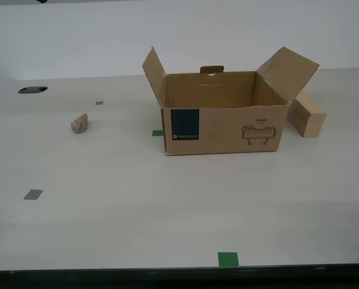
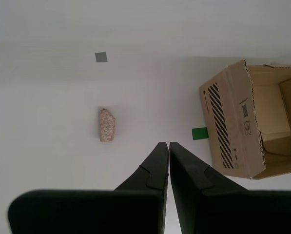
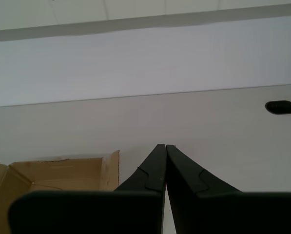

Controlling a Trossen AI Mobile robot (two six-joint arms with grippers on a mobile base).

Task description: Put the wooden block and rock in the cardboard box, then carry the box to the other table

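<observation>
Exterior view first: the cardboard box (image 1: 224,123) sits upper centre of the frame, flaps up, empty as far as shows. The rock (image 1: 79,123) lies well apart at centre-left; the wooden block (image 1: 306,114) rests just beside the box's right end, partly hidden by a flap, its long axis running diagonally back toward the box. Only the dark tip of one gripper shows here, at the top left edge. My second gripper (image 2: 165,146) hangs above the table with jaws pressed together, holding nothing, and my first gripper (image 3: 161,147) likewise. The risk: that raised flap could snag an arm reaching for the block, shoving the box. The rock's long axis points away from my second gripper.
</observation>
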